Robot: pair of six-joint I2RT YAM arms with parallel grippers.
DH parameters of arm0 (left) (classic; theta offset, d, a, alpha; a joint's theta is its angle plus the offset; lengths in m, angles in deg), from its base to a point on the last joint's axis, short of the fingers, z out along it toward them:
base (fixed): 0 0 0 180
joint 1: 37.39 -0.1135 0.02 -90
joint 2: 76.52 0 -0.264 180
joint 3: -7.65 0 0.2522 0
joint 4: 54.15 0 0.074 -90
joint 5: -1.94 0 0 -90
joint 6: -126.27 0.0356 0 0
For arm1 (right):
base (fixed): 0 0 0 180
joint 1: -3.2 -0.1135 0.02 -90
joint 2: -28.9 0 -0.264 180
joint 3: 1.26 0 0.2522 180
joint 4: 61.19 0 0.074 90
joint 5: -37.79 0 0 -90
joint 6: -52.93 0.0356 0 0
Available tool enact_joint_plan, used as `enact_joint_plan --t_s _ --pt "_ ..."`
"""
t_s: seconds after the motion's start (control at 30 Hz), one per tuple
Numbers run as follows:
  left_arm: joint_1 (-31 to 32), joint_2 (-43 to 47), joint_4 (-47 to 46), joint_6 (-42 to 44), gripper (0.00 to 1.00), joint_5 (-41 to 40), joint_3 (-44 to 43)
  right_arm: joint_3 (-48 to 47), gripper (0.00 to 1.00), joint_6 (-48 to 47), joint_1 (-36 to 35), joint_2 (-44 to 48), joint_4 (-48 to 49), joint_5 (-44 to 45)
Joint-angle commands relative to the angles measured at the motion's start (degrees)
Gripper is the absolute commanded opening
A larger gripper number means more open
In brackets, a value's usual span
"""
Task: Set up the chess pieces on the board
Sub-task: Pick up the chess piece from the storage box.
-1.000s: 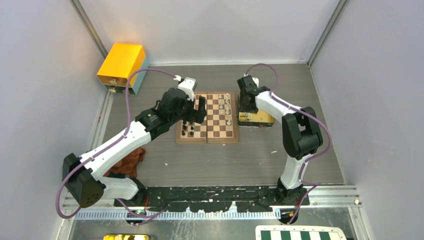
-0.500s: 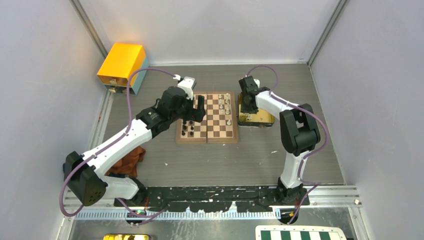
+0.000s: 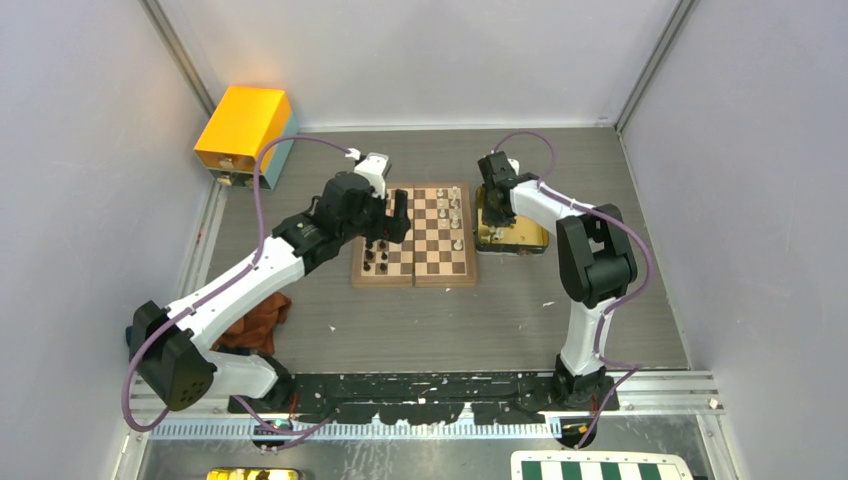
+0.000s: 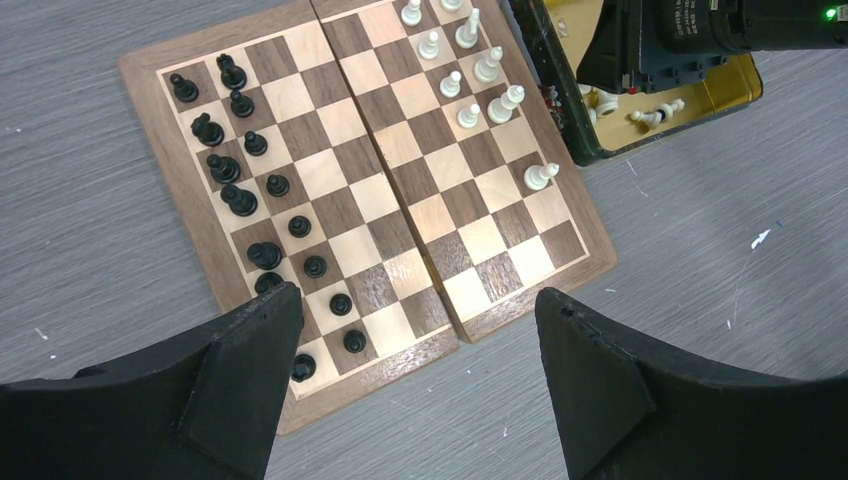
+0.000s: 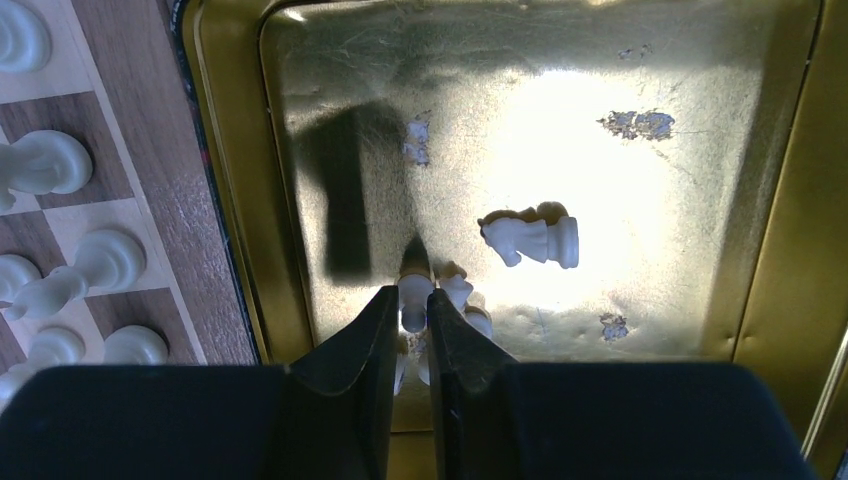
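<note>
Jaws of the right gripper (image 5: 418, 310) are pinched on a cream-white chess piece (image 5: 414, 298) inside the gold tray (image 5: 640, 60) just beside the board (image 4: 430, 215), while the left gripper (image 4: 417, 300) hangs wide open above it, black pieces (image 4: 238, 200) lining one side and white pieces (image 4: 487, 65) the other.

The board (image 4: 400, 190) is smooth wood with a soft satin sheen. The cream chess pieces (image 4: 488, 65) and black chess pieces (image 4: 238, 200) look like smooth, faintly glossy plastic. On the right, the gold tray (image 5: 700, 150) is shiny, scuffed metal. The tabletop (image 3: 450, 320) is matt grey wood-grain. The fingers (image 4: 600, 400) of the left hand (image 4: 418, 298) are matt black plastic. At the near left lies a crumpled rust-brown cloth (image 3: 262, 318).
</note>
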Motion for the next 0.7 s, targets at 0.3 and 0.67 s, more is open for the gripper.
enact_joint_plan --t_s 0.3,0.67 --pt "-0.63 1.01 -2.95 0.09 0.87 0.46 0.76 -1.8 0.04 0.83 0.28 1.55 0.75 0.66" --pt "-0.73 3.35 -2.18 -0.81 0.87 -1.37 1.59 -1.88 0.01 -0.29 0.2 8.21 -1.08 3.03"
